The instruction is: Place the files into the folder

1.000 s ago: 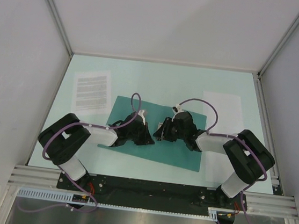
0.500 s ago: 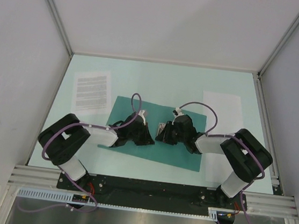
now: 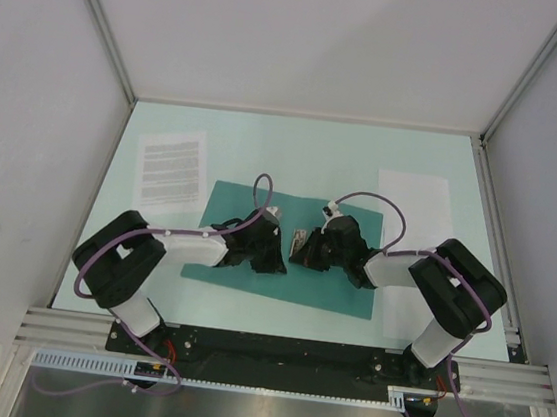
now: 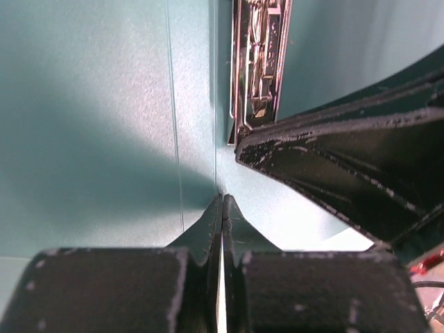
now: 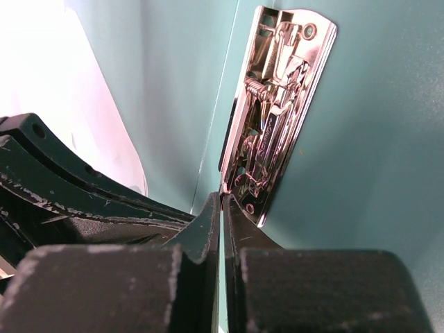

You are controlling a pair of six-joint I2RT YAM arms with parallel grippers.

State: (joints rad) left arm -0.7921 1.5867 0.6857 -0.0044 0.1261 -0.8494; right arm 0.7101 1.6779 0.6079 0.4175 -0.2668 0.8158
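The pale mint bench (image 3: pixel 296 140) is carrying everything in front of you, boxed in by grey walls on three sides. The flat teal-green card folder (image 3: pixel 296 279) is lying across its near middle, between your two arms, with fold lines running along its surface in the left wrist view (image 4: pixel 104 104).

The white paper sheet covered with lines of black print (image 3: pixel 172 169) is lying on the bench beyond the folder's far-left corner, apart from it. The nearly blank white sheet (image 3: pixel 415 199) is lying at the folder's right side, its near part passing under your right arm. Neither sheet is touching a hand.

A chrome spring-clip mechanism (image 5: pixel 277 104) is sitting face up on the folder near its centre, also showing in the overhead view (image 3: pixel 300 241) and the left wrist view (image 4: pixel 260 62).

Your left hand (image 4: pixel 222 201) is hovering low over the folder just left of the clip (image 3: pixel 279 257), its fingers pressed together with nothing visible between them. Your right hand (image 5: pixel 222 201) is pointing at the clip from the right (image 3: pixel 300 255), fingers likewise squeezed flat together, their tips pinching the edge of the clip's near end. The two hands are sitting just beside each other.
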